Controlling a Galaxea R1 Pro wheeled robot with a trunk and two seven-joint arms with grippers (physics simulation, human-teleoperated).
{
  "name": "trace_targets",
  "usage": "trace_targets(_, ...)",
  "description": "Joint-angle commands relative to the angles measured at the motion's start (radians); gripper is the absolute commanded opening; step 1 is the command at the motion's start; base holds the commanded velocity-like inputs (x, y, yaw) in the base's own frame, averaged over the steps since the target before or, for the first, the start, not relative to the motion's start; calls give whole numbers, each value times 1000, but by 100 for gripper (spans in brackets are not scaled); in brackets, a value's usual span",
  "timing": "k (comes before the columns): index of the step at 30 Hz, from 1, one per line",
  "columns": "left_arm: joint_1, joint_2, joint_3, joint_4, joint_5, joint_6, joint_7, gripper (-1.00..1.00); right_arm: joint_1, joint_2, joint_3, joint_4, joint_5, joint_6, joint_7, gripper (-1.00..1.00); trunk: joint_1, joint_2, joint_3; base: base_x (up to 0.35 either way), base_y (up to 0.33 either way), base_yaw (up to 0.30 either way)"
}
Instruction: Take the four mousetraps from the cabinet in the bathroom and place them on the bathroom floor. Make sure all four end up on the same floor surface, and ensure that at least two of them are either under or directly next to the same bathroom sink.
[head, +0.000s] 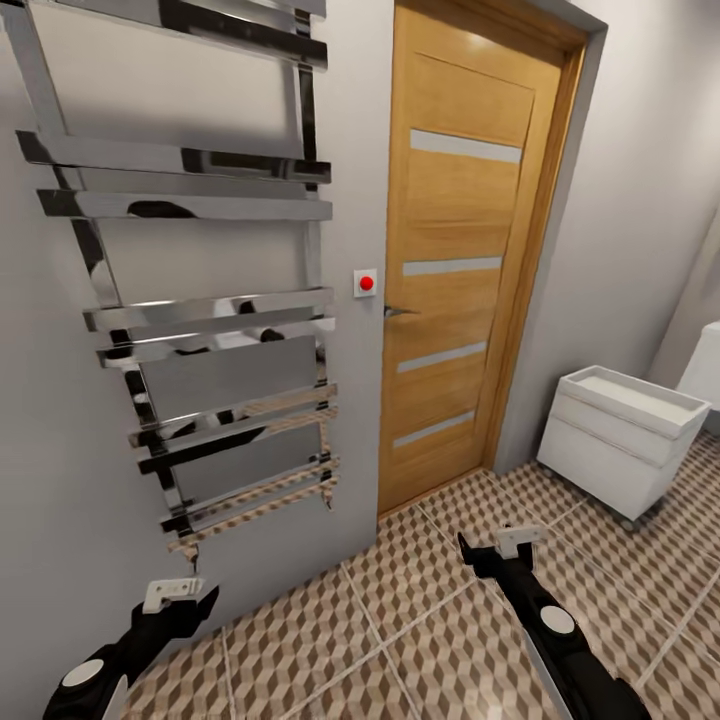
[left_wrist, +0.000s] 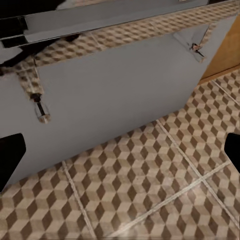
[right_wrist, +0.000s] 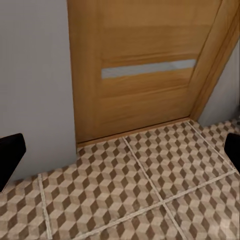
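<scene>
The mousetraps, the cabinet and the sink are out of view. I face a grey wall and a door, with the cube-patterned bathroom floor (head: 420, 620) spreading below. My left gripper (head: 185, 598) hangs low near the wall, open and holding nothing. In the left wrist view its fingertips (left_wrist: 10, 155) stand wide apart over the floor tiles (left_wrist: 135, 185). My right gripper (head: 495, 548) hovers over the tiles in front of the door, also open and empty. The right wrist view has its fingertips (right_wrist: 10, 155) far apart above the floor (right_wrist: 140, 200).
A chrome towel rail (head: 200, 300) hangs on the wall at left. An orange-brown wooden door (head: 455, 260) stands shut, with a red button (head: 366, 283) beside it. A small white drawer unit (head: 620, 430) sits on the floor at right, a white fixture (head: 703, 365) behind it.
</scene>
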Motion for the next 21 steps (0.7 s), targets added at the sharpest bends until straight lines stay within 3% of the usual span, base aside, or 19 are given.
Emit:
trace_targets(1, -1, -1, 2, -1, 2, 7, -6, 100, 0, -1, 1, -1, 2, 1, 2, 100, 0, -1, -2, 0, 0, 258)
trace_targets(21, -1, -13, -1, 17, 1, 7, -6, 100, 0, -1, 1, -1, 2, 0, 2, 100, 0, -1, -15, 0, 0, 260)
